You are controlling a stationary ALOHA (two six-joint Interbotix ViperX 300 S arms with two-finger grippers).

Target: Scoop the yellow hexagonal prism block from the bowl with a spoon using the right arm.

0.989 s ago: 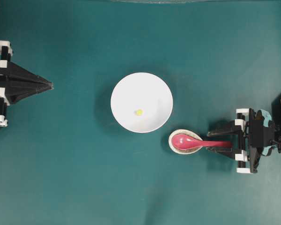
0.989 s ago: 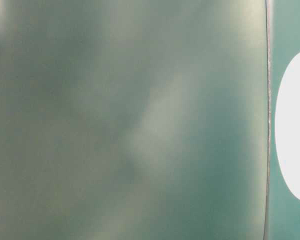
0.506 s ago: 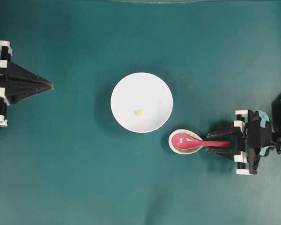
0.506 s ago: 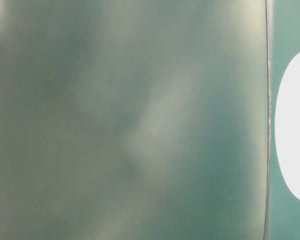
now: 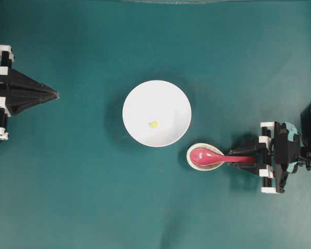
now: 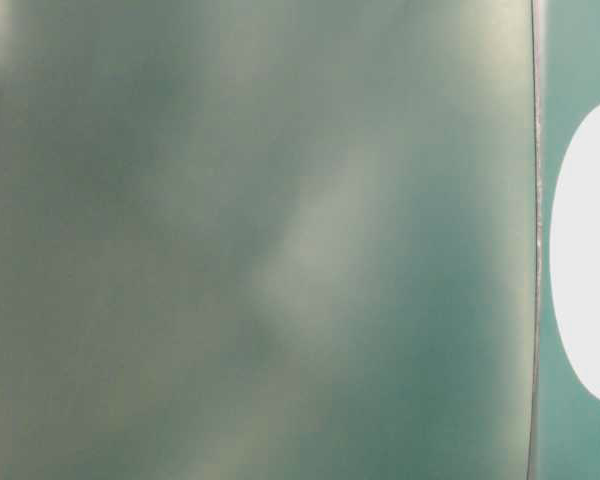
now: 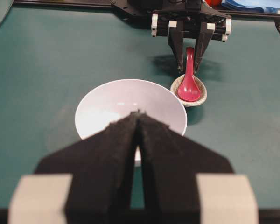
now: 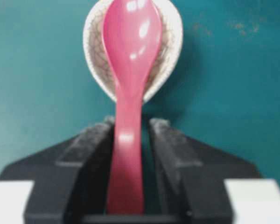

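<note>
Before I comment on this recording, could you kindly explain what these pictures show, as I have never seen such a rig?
This is a two-armed table robot seen by four cameras: one overhead, one at table level (mostly blur here), and one on each wrist. On the green table stands a white bowl with a tiny yellow block inside. Beside it, a red-pink spoon rests with its scoop in a small crackled dish. The left arm sits at the table's edge with its jaws shut on nothing. The right arm has its jaws on either side of the spoon's handle. A sliver of gap shows on one side, so I would not call it gripped yet.
</note>
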